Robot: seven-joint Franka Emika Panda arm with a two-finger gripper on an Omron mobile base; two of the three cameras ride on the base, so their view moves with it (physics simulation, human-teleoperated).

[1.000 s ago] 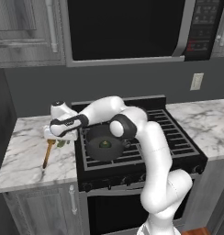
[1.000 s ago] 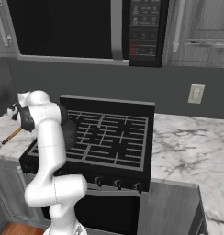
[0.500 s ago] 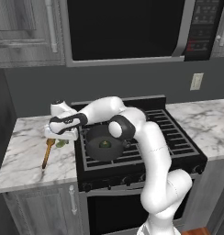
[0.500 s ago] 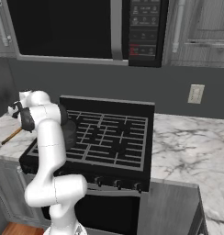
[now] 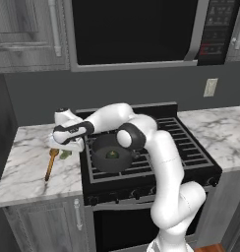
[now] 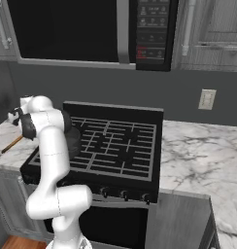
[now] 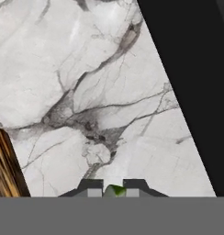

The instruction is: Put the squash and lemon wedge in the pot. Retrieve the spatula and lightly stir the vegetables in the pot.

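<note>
The dark green round squash (image 5: 112, 154) sits in the squat dark grey metal pot (image 5: 100, 158). The gripper (image 7: 114, 189) pinches the tiny greenish lemon wedge (image 7: 115, 190) above the marble counter (image 7: 86, 82), the light-brown wooden spatula (image 5: 50, 163) at 9 o'clock. Step 2 seems underway: next, carry the wedge toward 3 o'clock over the pot.

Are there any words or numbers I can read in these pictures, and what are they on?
No text can be read anywhere.
Microwave control panel: rows of tiny pale button labels and a small red display, too blurred to read.
Stove knobs: no readable markings.
Wall outlet: plain, no writing.
Pot, spatula and marble counter: no labels.
</note>
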